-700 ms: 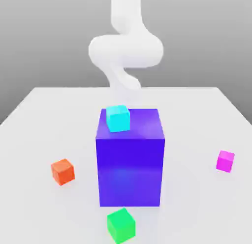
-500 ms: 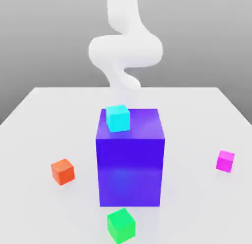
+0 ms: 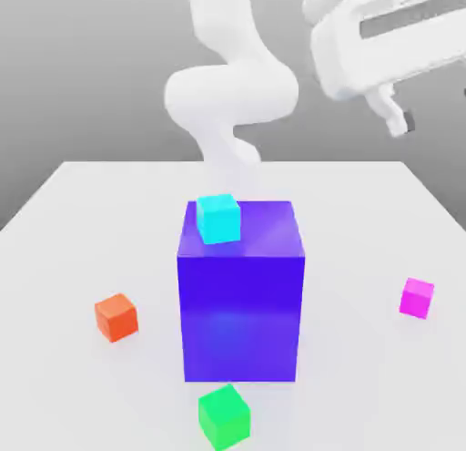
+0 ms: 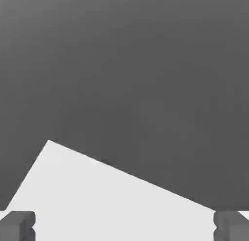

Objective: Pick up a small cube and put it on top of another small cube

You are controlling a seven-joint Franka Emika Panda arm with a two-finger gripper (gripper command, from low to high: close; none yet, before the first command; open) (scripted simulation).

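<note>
Hanging high at two o'clock of the exterior view, gripper (image 4: 124, 226) with fingers (image 4: 17, 225) spread wide and holding nothing, above the white table (image 3: 82, 221). Sitting at four o'clock from the big blue-violet cube (image 3: 241, 299), well apart: small magenta-pink cube (image 3: 417, 297). Resting on the big cube's top: cyan cube (image 3: 218, 218). At eight o'clock: orange-red cube (image 3: 116, 316). At six, near: green cube (image 3: 224, 415).

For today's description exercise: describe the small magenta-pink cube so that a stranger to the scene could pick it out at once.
Start at the big blue-violet cube in the middle of the white table. Look to the exterior view's right: the small magenta-pink cube sits alone there. Its pink colour separates it from the other small cubes.
</note>
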